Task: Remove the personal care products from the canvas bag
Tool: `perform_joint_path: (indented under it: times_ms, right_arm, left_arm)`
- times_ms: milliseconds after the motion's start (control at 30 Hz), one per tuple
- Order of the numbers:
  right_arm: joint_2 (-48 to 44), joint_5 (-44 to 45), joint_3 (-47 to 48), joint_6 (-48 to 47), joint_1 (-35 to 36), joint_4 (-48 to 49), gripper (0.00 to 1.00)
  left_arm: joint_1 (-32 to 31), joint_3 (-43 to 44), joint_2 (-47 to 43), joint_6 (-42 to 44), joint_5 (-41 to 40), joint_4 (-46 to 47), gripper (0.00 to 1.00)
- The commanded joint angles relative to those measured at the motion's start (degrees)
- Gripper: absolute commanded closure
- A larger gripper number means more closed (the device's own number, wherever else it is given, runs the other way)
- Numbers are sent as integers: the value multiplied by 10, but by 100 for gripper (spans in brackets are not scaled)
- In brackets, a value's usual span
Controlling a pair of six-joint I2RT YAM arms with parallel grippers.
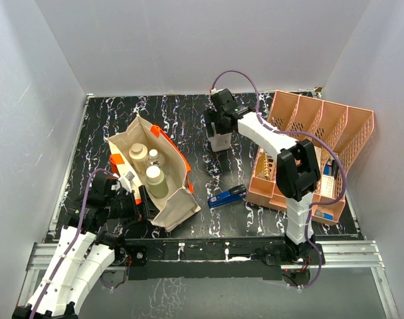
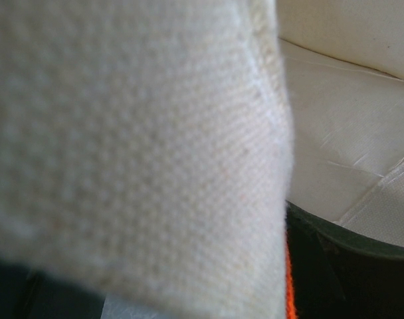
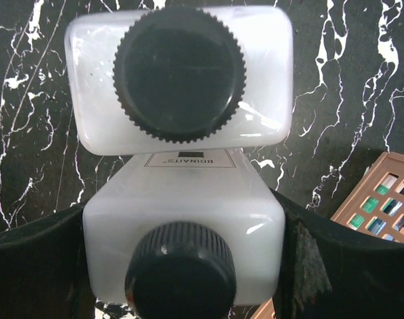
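Top external view first: canvas bag (image 1: 177,207) sitting left of centre in the frame, mouth up, with three bottles inside. Cream cylinder (image 1: 138,152) toward the upper left of the opening, tiny clear one (image 1: 153,157) just beside it, olive-tan cylinder (image 1: 156,181) lower down, nearer the bottom edge. All three more or less upright, caps toward the camera, so long axes basically vertical and probably a straight-down reach needed. Right gripper (image 1: 220,133) way off in the upper middle of the frame, well apart from the bag, parked over the two white squarish bottles (image 1: 220,142) already out on the black marbled table (image 1: 189,113). Over on the right wrist view: nearer white bottle (image 3: 183,206) sitting between the fingers (image 3: 36,266), farther one (image 3: 179,80) touching it just behind, both upright. Can't tell from here whether clamped or loose. Left gripper (image 1: 137,196) right at the lower-left rim of the bag, so way nearer to the leftovers; from there, olive-tan cylinder up and to the right, closest of the lot. Left wrist view no help, just blurry cloth filling the lens, so no telling apart or together for those fingers. Guessing left arm for the next grab, otherwise a long swing down-left for the right one.
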Motion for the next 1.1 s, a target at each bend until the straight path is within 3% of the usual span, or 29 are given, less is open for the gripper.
perform_joint_path:
  times_ms: [0,200,500,733,1067]
  right_arm:
    - [-41,6,52,-7,0,44,13]
    - [-77,-5,19,-5,0,50,4]
    - [-184,-27,-104,16,0,74,1]
    - [-253,-82,-122,38,4,53,1]
    - [-250,-71,1,56,191,21,10]
  left_arm:
    - [-2,19,-4,6,14,-25,17]
    - [-1,17,-1,5,16,-22,17]
    - [-2,15,-5,7,14,-33,17]
    - [-1,0,-26,5,6,-48,17]
    - [-2,-31,-48,-3,0,-48,19]
